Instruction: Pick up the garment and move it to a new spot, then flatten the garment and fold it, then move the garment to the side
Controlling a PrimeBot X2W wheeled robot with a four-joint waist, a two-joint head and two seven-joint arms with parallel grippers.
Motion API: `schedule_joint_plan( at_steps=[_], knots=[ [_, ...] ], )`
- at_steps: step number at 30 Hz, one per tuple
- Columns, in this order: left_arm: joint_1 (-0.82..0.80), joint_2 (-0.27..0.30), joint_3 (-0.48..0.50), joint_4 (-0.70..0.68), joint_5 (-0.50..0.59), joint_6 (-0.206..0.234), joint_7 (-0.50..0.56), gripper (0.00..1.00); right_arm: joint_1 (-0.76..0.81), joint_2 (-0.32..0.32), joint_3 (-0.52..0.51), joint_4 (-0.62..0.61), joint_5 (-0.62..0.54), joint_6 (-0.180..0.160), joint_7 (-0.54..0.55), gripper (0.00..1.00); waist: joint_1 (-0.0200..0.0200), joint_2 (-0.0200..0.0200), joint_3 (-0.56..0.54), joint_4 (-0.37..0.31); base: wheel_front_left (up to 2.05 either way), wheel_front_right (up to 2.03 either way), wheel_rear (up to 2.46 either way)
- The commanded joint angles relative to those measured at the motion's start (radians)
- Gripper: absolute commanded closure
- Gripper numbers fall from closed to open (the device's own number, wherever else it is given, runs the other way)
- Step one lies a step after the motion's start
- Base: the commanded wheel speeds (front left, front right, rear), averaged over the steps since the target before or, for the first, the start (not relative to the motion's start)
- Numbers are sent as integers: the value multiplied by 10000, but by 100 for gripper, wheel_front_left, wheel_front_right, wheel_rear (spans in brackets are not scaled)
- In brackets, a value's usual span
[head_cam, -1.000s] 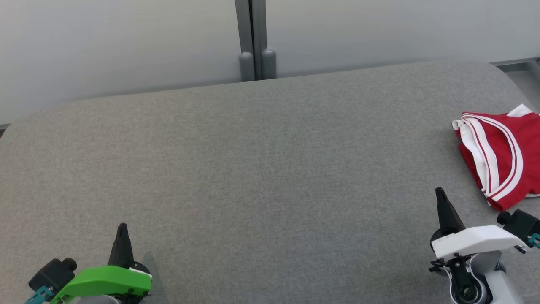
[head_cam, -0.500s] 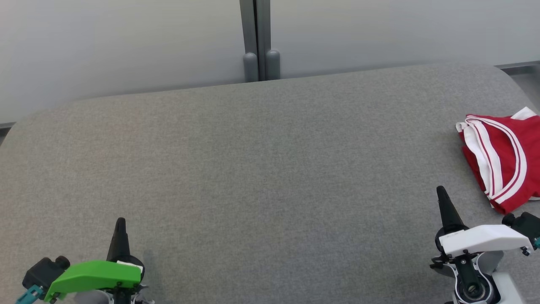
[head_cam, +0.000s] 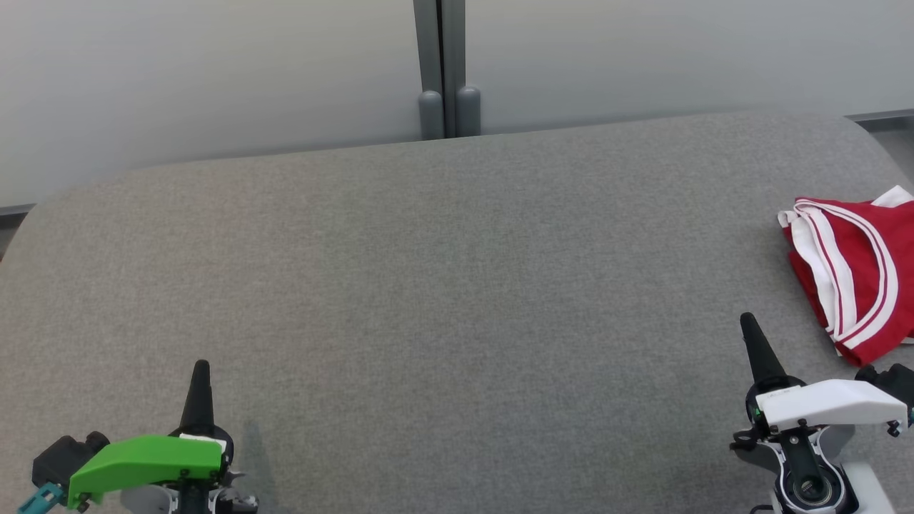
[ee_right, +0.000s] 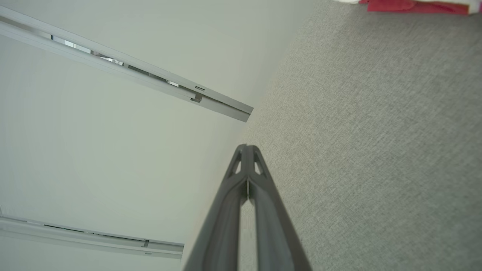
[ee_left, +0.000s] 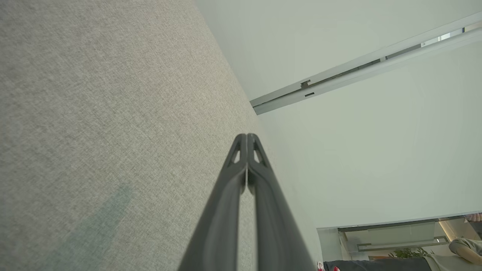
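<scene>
The garment (head_cam: pixel 860 275) is a red piece with white stripes, folded into a compact bundle at the far right of the grey table (head_cam: pixel 443 285), partly cut off by the head view's edge. A sliver of the garment (ee_right: pixel 414 5) shows at the top of the right wrist view. My right gripper (head_cam: pixel 747 325) hovers shut and holding nothing just left of and below the bundle, apart from it; its tips (ee_right: pixel 246 147) are pressed together. At the lower left, my left gripper (head_cam: pixel 201 369) is shut too, far from the cloth, its tips (ee_left: pixel 247 136) touching.
A pale wall with a grey vertical post (head_cam: pixel 443 68) runs behind the table's far edge. A grey ledge (head_cam: pixel 882 118) shows at the upper right corner. The table's corners are rounded.
The whole head view has drifted slightly right and down, so the camera moved. Both grippers keep their places and stay shut; the garment lies unchanged.
</scene>
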Motion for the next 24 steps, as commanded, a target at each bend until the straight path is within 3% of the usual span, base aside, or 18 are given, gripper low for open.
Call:
schedule_joint_plan(
  at_steps=[1,24],
  knots=[
    [-273,78,66,-123,-251,-66,73,100,63,-63,-46,-143,241,-2,75,100,0,0,-4,11,0,0,0],
    [-451,92,314,-239,-2297,-176,649,100,183,-82,-129,-414,2376,-3,647,100,0,0,-64,212,0,0,0]
  ],
)
